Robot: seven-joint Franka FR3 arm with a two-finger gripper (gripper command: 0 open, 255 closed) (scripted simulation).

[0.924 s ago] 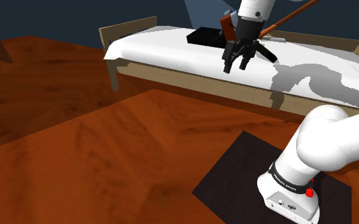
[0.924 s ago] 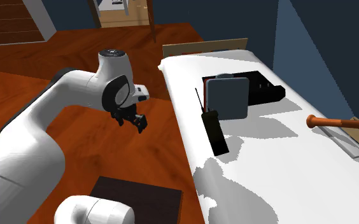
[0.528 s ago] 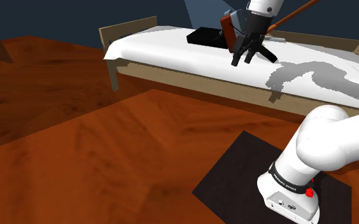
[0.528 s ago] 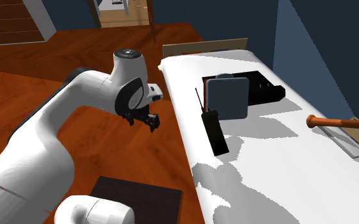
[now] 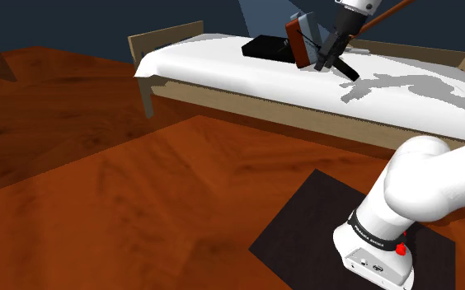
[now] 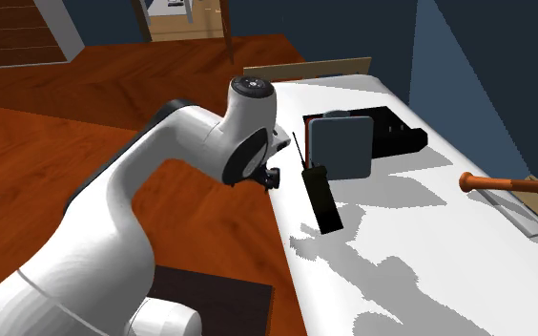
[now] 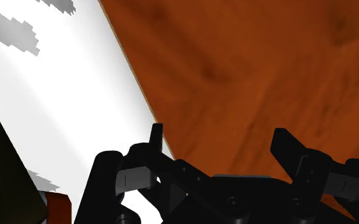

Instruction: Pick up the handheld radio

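1. My jaws stand wide apart with nothing between them. One of the fingers [image 7: 156, 141] hangs right over the bed's long edge, with white sheet to one side and wooden floor [image 7: 248, 70] to the other.
2. The bed [image 6: 429, 272] carries everything I care about. Its sheet is plain white.
3. A flat black case [image 6: 398, 134] lies toward the wooden end board [image 6: 305, 71]. It is closed, so I cannot tell what it holds.
4. A grey-blue slab [image 6: 341, 145] stands propped against that case. It is also shut, and I cannot say whether it is a container at all.
5. The handheld radio [image 6: 322, 198] is black. It lies flat just inside the long edge on my arm's side, its thin antenna pointing toward the end board and its upper end just beside the slab. I judge this to be the approach. I should travel further in over the sheet and turn so the jaws span the radio's narrow width. Then I descend on the middle of the body, never the antenna, staying clear of the slab.
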